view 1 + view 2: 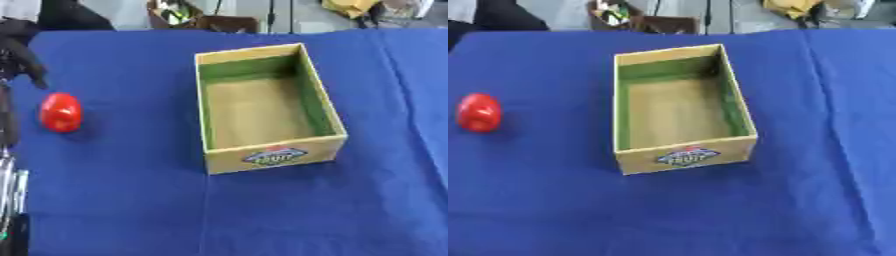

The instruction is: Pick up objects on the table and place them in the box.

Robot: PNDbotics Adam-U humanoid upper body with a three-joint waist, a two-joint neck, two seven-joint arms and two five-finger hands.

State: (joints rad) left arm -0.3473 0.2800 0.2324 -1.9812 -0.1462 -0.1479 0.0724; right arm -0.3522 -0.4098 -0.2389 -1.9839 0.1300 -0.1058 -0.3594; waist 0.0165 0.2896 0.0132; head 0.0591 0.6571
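One red object [60,112], rounded and glossy, sits on the blue-covered surface [131,210] just below and a little to the right of the left robot hand [19,50]. That robot hand shows only in the left eye view, dark and up near the top left corner, with its black fingers [35,67] hanging down towards the cloth. It holds nothing; the fingers look loosely bent rather than clenched, though the blur makes it hard to say more. A clear gap of blue cloth lies between the fingertips and the red object, so the two are apart. The arm [9,170] belonging to that robot hand runs down the left edge of the same view, dark above and silvery lower down.

Well off to the right of the robot hand stands the box [271,159], an open cardboard tray with yellowish outer walls, green inner walls and a plain brown floor. A small printed label [687,156] in blue and red marks its near wall. Nothing lies inside it. The box sits slightly askew on the cloth, its long sides running away from the robot. The red object is well apart from the box, on the side nearer the robot hand.

The right robot hand shows in neither view.
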